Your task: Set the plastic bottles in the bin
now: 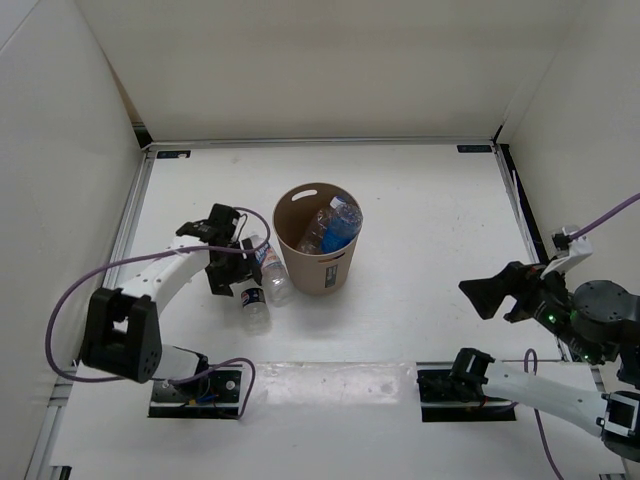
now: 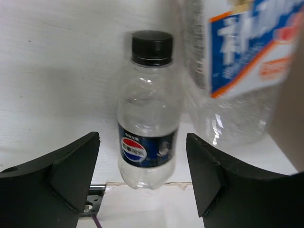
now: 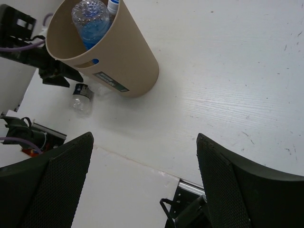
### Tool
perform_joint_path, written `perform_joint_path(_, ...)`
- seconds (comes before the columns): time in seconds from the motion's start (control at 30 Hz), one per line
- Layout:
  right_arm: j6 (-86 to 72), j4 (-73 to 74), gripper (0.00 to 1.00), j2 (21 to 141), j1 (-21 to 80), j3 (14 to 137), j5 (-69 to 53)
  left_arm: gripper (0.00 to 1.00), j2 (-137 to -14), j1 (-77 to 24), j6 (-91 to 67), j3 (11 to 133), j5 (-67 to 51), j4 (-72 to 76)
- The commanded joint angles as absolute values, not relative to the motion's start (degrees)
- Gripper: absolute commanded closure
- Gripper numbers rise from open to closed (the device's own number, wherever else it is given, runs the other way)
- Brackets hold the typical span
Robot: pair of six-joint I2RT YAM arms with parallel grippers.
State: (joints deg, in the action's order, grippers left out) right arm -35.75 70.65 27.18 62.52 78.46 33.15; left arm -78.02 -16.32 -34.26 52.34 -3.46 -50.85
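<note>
Top external view, bin (image 1: 318,272) holding two bottles (image 1: 332,226), left fingers (image 2: 61,175) spread near dark-capped bottle (image 2: 148,118), right fingers (image 3: 47,190) spread

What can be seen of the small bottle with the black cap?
The small bottle is clear plastic, seemingly empty, with a black screw cap and a dark blue label bearing a round red, white and blue logo. It lies on the white table, its base between the open left fingers, untouched.

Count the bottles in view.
4. Two bottles in the bin; two on the table left of it: a black-capped one before the left hand, a blue-labelled one beside the bin. Others may be hidden.
</note>
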Motion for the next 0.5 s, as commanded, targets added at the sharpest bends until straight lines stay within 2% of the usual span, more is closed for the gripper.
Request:
perform_joint_path(0.0,-37.3,71.5,0.1,25.7,63.9,78.8,35.4,0.16,-80.6,-16.9,-33.2,50.9,-5.1,-48.9)
perform_joint_path(0.17,-39.8,72.5,0.1,24.2,67.9,78.5,38.7,0.16,-84.8,-17.3,-32.3,48.8,-6.8,-45.4)
perform_joint_path(0.27,-41.7,72.7,0.1,23.0,70.4,77.6,40.5,0.2,-87.5,-18.0,-31.7,50.8,-6.5,-46.5)
perform_joint_path(0.4,-44.2,73.5,0.1,21.7,73.6,77.3,42.6,0.37,-86.2,-18.2,-31.6,49.7,-6.5,-45.4)
perform_joint_path(0.43,-45.1,74.5,0.1,21.3,74.0,77.4,43.5,0.46,-85.3,-18.2,-31.5,49.6,-6.8,-45.0)
perform_joint_path(0.47,-45.9,75.0,0.1,20.9,75.5,77.3,43.9,0.51,-85.0,-18.1,-31.5,49.6,-6.9,-44.9)
